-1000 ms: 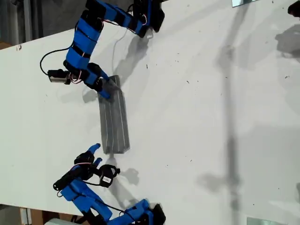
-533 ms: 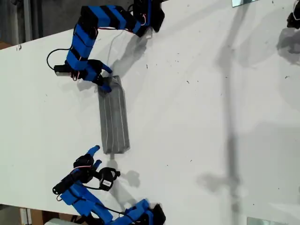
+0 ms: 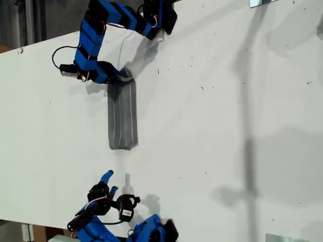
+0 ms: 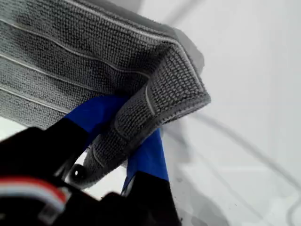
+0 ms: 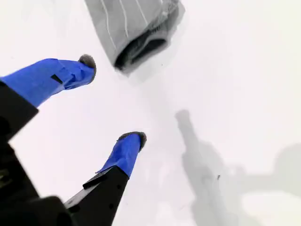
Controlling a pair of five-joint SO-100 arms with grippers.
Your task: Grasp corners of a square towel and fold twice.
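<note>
Pinching one end of the towel [image 3: 122,120] between the blue fingers [image 4: 149,155] of first hand [image 3: 117,79], folded strip lying on the white surface [image 3: 212,126]. Second hand [image 5: 113,101] spread apart, holding nothing, hovering well clear of the strip's other end.

This looks like a robotics lab or test bench. A broad, plain white table [image 3: 212,101], scuffed with small dark specks, carries 2 blue-and-black hobby-style arms [image 3: 93,38] with exposed cables [image 3: 55,58] and servo housings. Past the table's edge at the exterior view's left, grey flooring [image 3: 45,17] shows.
</note>
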